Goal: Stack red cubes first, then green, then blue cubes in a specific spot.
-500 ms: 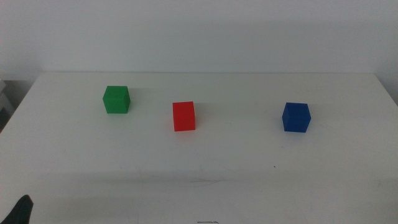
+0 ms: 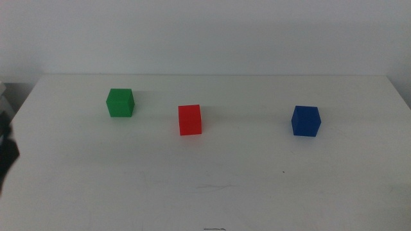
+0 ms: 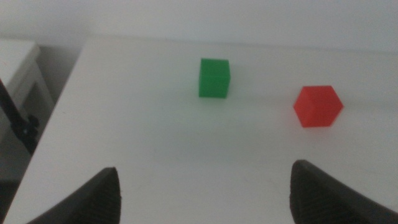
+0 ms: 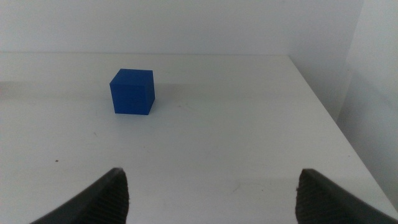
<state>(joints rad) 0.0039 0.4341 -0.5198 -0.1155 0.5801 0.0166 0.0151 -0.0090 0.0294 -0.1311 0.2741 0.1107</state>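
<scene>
Three cubes stand apart on the white table. The green cube [image 2: 120,102] is at the back left, the red cube [image 2: 190,120] near the middle, and the blue cube [image 2: 306,120] to the right. My left gripper [image 3: 208,199] is open and empty, short of the green cube [image 3: 214,78] and the red cube [image 3: 318,106]. In the middle view the left arm [image 2: 6,153] is only a dark blur at the left edge. Open as well, my right gripper [image 4: 214,199] holds nothing and hangs well back from the blue cube [image 4: 132,91]. It is out of the middle view.
The table's left edge [image 3: 59,112] runs beside a white cabinet [image 3: 17,68] and a dark cable. Its right edge [image 4: 329,112] drops off past the blue cube. A pale wall stands behind the table.
In the middle view the left arm's dark shape has moved from the bottom left corner up along the left edge. The cubes have not moved.
</scene>
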